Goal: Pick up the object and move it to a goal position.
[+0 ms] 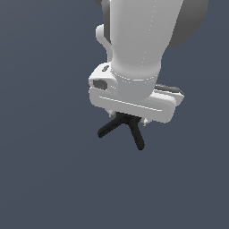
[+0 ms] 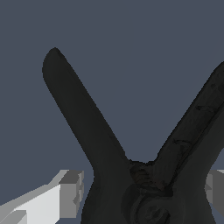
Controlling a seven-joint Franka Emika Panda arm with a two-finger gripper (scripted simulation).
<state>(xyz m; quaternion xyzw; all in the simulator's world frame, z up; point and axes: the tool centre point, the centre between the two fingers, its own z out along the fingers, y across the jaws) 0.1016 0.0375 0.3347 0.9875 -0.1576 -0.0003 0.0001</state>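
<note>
The object (image 1: pixel 133 130) is a small black clamp shaped like an inverted V, its two legs splaying out from under the white gripper (image 1: pixel 127 117) in the exterior view. Its apex is hidden beneath the hand. In the wrist view the object (image 2: pixel 89 127) fills about a third of the frame, and its joint sits between the two pale fingers (image 2: pixel 70 194). The gripper (image 2: pixel 144 192) is open, with one finger on each side of the object's joint. A narrow gap shows beside the nearer finger. No red tip shows.
A plain dark blue-grey surface (image 1: pixel 40 170) lies all around. The robot's thick white arm (image 1: pixel 143 40) rises above the hand and covers the upper middle of the exterior view.
</note>
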